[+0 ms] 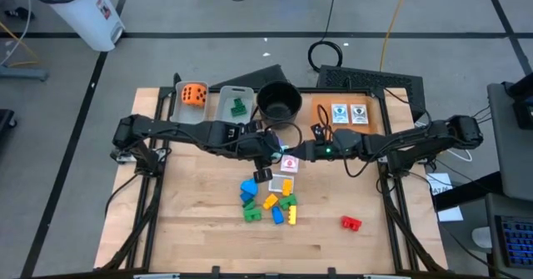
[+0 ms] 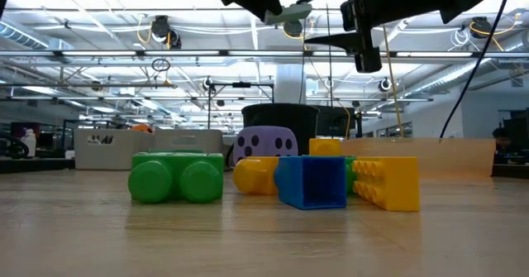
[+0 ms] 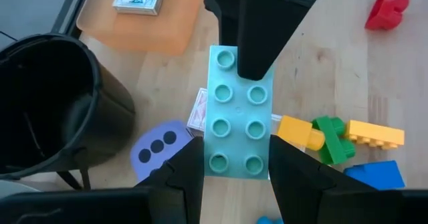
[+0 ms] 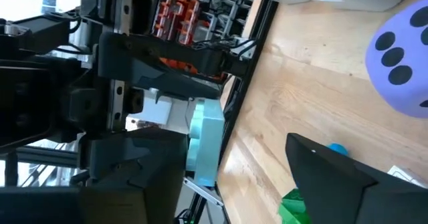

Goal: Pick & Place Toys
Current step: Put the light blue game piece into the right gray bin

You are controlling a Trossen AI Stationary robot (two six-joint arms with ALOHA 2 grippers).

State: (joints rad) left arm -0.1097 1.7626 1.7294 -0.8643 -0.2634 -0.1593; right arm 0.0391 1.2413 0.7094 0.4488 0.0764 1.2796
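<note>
My left jaws [image 3: 229,167] were clamped on one end of a pale teal block [image 3: 237,110], holding it in the air above the table [image 1: 200,229], just in front of the round black pot [image 1: 278,102]. My right jaws [image 1: 293,153] stood apart at the block's other end, one finger [image 3: 264,23] lying over its studded face; I could not tell whether they had any grip on it.

Below the block, just beside the pot, sat the purple die [image 3: 158,148], with a white-edged card [image 3: 197,110] touching it. A little farther from the pot lay the heap of blocks: a yellow block [image 3: 374,133], a green block [image 3: 333,138], a blue block [image 3: 376,175], all close together. The red block [image 1: 351,222] lay well apart from the heap, farther still from the pot.

Beside the pot, the orange die [image 1: 194,95] sat in a grey bin [image 1: 180,111], another green piece [image 1: 238,107] lay in the next bin [image 1: 226,111], and two picture cards [image 1: 349,113] rested on an orange tray [image 1: 310,117] on the pot's other side
</note>
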